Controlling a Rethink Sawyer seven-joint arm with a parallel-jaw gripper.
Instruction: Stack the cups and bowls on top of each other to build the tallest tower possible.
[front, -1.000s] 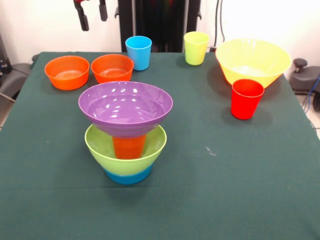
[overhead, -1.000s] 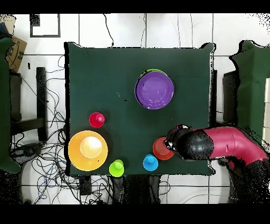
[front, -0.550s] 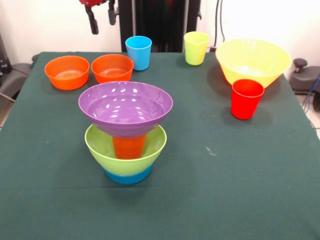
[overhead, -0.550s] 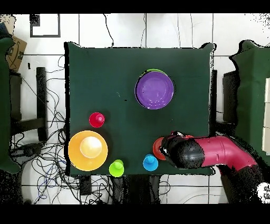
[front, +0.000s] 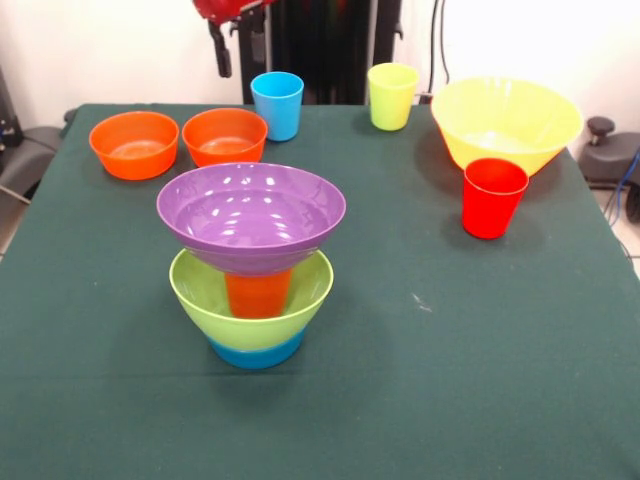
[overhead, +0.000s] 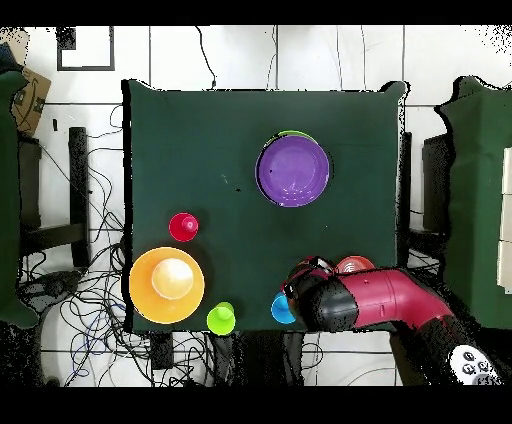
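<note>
The tower stands mid-table: a small blue bowl (front: 255, 352) at the base, a lime green bowl (front: 200, 290) on it, an orange cup (front: 257, 292) inside that, and the wide purple bowl (front: 250, 215) on top. Two small orange bowls (front: 133, 145) (front: 224, 136) sit at the back left. My gripper (front: 240, 55) hangs open and empty high above the right orange bowl, just left of the light blue cup (front: 277, 105). In the overhead view my arm (overhead: 370, 298) covers one orange bowl and part of the light blue cup (overhead: 279, 311).
At the back right stand a yellow-green cup (front: 392, 96) and the large yellow bowl (front: 505, 122). A red cup (front: 494, 197) stands in front of that bowl. The dark green tablecloth (front: 450, 380) covers the table.
My gripper has shifted slightly right, from above the gap between the two orange bowls to above the right one, just left of the light blue cup. Nothing on the table moved.
</note>
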